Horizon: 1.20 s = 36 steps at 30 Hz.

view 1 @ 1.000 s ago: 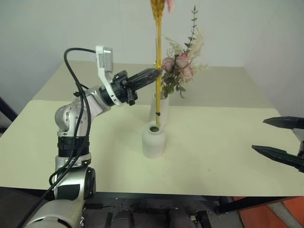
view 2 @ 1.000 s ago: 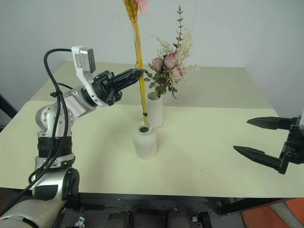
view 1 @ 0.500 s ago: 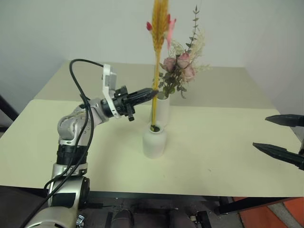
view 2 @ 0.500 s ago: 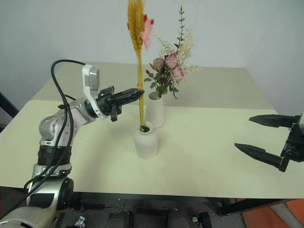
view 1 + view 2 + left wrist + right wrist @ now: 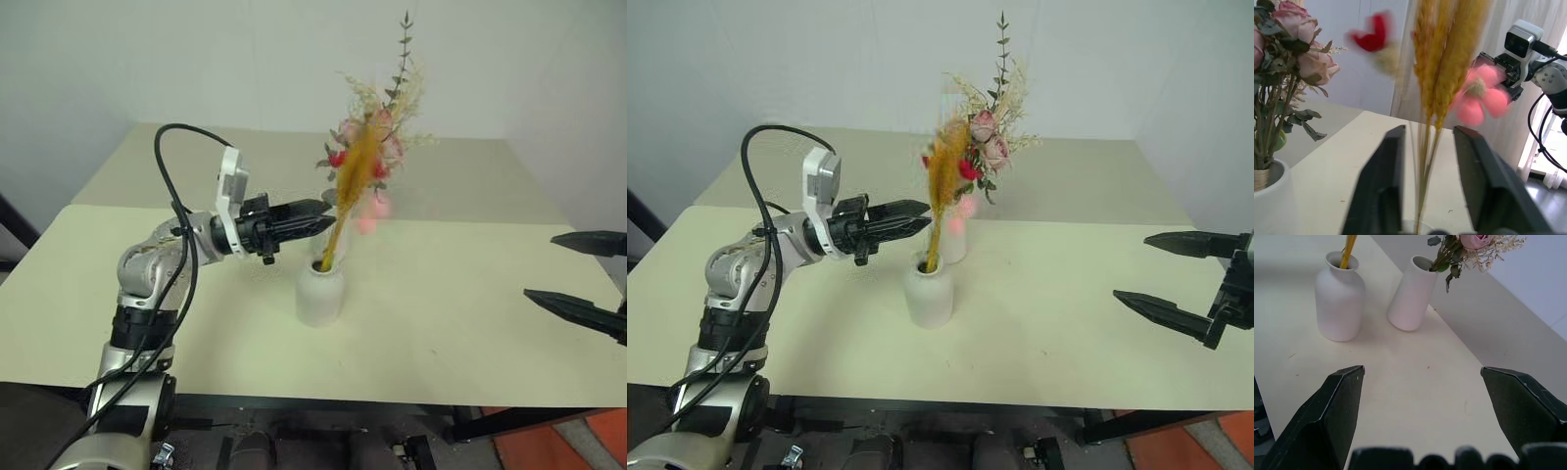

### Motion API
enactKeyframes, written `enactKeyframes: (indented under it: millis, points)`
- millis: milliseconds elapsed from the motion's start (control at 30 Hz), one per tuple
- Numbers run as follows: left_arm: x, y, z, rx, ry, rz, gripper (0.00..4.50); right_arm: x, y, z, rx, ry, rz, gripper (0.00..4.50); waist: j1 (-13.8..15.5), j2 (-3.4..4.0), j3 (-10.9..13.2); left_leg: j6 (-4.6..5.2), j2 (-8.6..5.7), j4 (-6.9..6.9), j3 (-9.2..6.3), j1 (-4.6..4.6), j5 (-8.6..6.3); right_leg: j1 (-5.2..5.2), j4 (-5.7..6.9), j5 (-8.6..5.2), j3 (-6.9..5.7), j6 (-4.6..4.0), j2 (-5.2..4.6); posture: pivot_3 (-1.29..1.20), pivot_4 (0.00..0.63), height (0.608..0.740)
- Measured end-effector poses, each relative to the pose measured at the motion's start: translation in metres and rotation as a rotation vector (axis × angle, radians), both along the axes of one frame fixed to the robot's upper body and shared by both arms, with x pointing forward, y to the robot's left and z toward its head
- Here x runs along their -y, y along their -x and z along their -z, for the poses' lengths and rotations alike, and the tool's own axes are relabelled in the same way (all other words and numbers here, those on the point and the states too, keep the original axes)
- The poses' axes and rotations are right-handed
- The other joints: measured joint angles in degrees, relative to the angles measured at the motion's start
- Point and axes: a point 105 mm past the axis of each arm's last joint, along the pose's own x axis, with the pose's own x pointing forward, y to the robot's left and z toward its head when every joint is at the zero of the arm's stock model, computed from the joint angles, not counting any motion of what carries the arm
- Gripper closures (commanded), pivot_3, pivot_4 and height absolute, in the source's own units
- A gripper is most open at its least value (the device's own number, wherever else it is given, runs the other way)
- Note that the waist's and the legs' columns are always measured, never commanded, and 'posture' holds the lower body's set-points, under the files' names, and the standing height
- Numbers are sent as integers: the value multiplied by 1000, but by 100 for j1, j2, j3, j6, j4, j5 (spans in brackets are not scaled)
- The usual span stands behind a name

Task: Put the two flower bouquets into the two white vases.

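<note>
Landmark = short round vase (image 5: 319, 292), mid tabletop (image 5: 470, 313). Grass stalk bundle (image 5: 355, 174) has its stems down in that vase's narrow neck, heads w/ red & pink blossoms tipping away from the left hand toward the roses, blurred, so prob. swinging loose bc nothing grips it. Left hand (image 5: 315, 217) sits just beside the vase at stalk height, black fingers (image 5: 1385, 181) partly spread w/ the stems between them but not pinched; gap either side in the left wrist view, so reads as let go, neck alone carrying the bundle. Narrow neck = why it leans instead of standing straight. Rose bouquet (image 5: 987, 139) is in the tall tapered vase (image 5: 1412, 293), just behind the short vase & clear of it; wide mouth lets it sit upright-ish. Right hand (image 5: 1181, 284) well apart from the short vase, over the tabletop edge, fingers wide, empty, likely parked out of the way. Judgement: both bouquets in, task about done; risk = left fingers catching the leaning stalks on pulling away.
</note>
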Motion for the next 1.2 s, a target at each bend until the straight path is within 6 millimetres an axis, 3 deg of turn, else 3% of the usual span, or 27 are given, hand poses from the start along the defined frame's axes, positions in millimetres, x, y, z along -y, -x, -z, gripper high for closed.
enactKeyframes:
  millis: [100,233,400,567,667,800,1200]
  points:
    - [-8,-4,6,-12,-37,-53,930,1,-2,2,-6,-2,3,0,-4,0,0,0,0,0,0,1,0,0,0,0,0,0,0,0,150,740]
    - [-35,-8,17,3,-111,-166,930,3,-4,2,-8,7,9,0,-40,0,0,0,3,-2,1,-2,0,-6,1,-1,0,-2,1,0,150,740]
    - [-93,0,-1,87,-177,-352,930,8,-6,0,-13,21,17,0,-108,1,0,0,8,-3,4,-1,0,-6,0,-11,-1,-20,1,0,150,740]
    - [-146,32,-21,171,-296,-488,930,19,-9,0,-33,31,37,0,-138,1,0,-1,13,-6,12,1,-1,-10,0,-25,-1,-44,-1,0,150,740]
    - [-166,54,-29,199,-368,-523,930,26,-14,0,-51,31,57,0,-121,1,0,-1,17,-7,18,6,-1,-9,-1,-29,-3,-53,-4,0,150,740]
    - [-181,72,-28,190,-439,-547,930,39,-22,6,-81,51,99,0,-89,2,1,-2,23,-11,28,10,-2,-13,-3,-35,-6,-62,-9,0,150,740]
    - [-190,79,-32,263,-480,-633,930,50,-34,2,-99,104,132,0,-119,4,2,-2,35,-29,49,8,-2,-30,0,-37,-5,-72,-4,0,150,740]
